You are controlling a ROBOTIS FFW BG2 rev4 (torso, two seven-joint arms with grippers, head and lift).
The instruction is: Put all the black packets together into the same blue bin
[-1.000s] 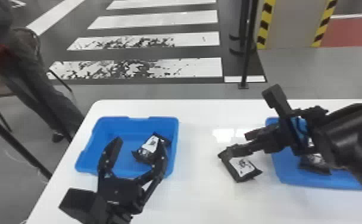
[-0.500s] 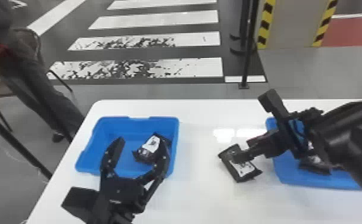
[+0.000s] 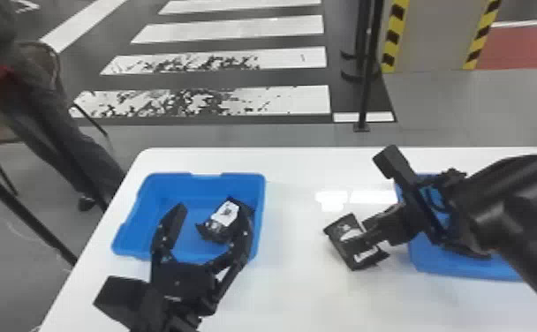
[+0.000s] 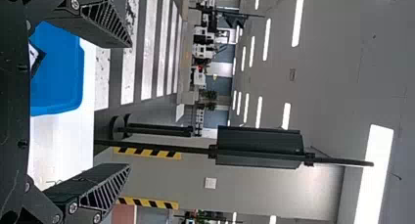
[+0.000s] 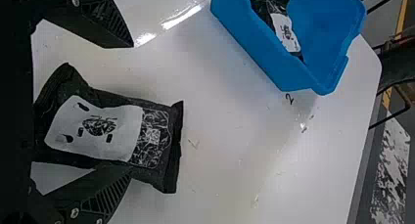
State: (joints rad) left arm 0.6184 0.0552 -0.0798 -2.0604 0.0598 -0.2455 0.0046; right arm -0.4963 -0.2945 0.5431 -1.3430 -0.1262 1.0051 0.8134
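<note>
The right gripper (image 3: 364,202) is now brought farther across the black packet (image 5: 98,126) on the table right of the left blue bin (image 3: 192,190), its fingers spread around nothing gripped, so a grasp is presumably being lined up.

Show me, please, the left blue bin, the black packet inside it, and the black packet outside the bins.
Left blue bin (image 3: 194,187): head view, far inner wall.
Black packet inside it (image 3: 225,215): head view, white label.
Black packet outside the bins (image 5: 100,127): right wrist view, white label.
</note>
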